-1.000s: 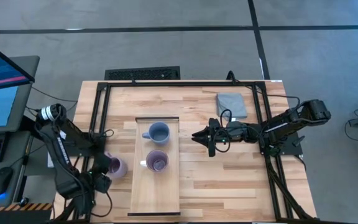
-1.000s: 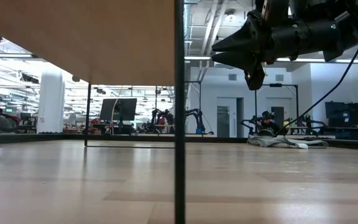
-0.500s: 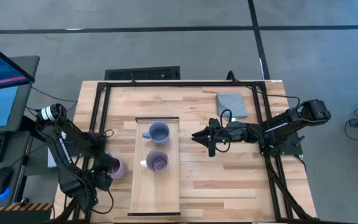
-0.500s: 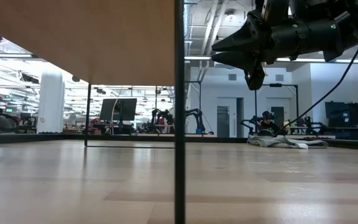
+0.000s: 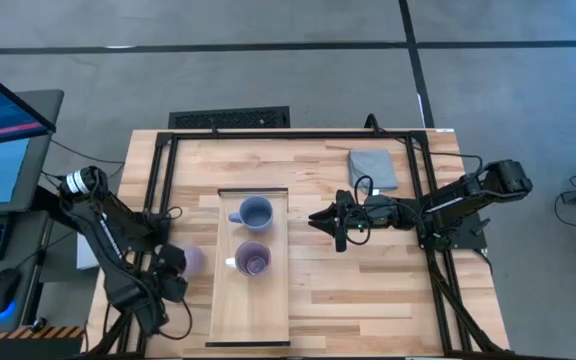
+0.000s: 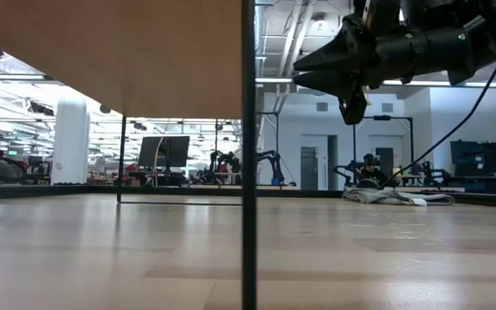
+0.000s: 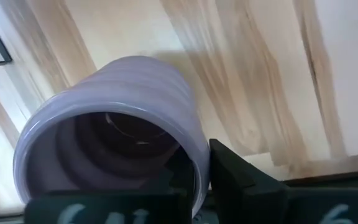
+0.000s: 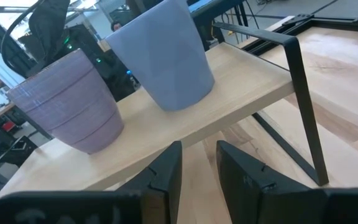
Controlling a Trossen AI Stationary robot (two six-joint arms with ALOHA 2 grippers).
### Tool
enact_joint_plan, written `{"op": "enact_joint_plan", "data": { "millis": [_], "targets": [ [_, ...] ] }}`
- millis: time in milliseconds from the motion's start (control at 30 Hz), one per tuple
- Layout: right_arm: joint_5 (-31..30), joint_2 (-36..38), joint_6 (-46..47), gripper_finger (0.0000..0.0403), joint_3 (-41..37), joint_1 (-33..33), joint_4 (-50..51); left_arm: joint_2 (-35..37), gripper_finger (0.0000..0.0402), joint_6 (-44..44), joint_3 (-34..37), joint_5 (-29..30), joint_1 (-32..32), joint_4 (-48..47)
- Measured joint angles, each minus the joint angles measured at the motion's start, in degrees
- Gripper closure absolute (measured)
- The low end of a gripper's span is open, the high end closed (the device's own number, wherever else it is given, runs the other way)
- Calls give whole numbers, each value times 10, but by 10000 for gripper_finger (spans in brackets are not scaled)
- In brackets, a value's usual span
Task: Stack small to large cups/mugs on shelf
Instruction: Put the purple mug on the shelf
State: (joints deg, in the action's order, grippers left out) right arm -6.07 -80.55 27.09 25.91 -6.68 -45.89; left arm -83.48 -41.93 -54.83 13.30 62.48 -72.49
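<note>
Here, the left gripper [image 5: 168, 272] pinches the rim of a lavender mug [image 7: 114, 130], apparently empty, just beside the shelf [image 5: 252, 318]. On the shelf, a blue-grey mug [image 5: 255, 212] and purple mug [image 5: 252, 260] sit before the half-open, empty right gripper [image 5: 320, 217]; a grey cloth [image 5: 373, 170] lies behind.

We see a blue-grey mug [image 5: 256, 212] and a ribbed purple mug [image 5: 253, 260] standing upright on the pale wooden shelf [image 5: 250, 318]. A second lavender mug [image 7: 120, 124] sits off the shelf, pinched at its rim by the left gripper [image 5: 171, 266].
</note>
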Motion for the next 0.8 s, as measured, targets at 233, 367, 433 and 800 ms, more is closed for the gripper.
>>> {"op": "enact_joint_plan", "data": {
  "millis": [233,367,433,800],
  "targets": [
    [0,0,0,280,0,0,0,0,387,10,-35,-19,-34,-3],
    [0,0,0,280,0,0,0,0,387,7,-75,-21,-41,-17],
    [0,0,0,280,0,0,0,0,387,-2,-98,-23,-41,-30],
    [0,0,-1,280,0,0,14,0,387,-121,-266,-48,-40,-123]
  ]
}}
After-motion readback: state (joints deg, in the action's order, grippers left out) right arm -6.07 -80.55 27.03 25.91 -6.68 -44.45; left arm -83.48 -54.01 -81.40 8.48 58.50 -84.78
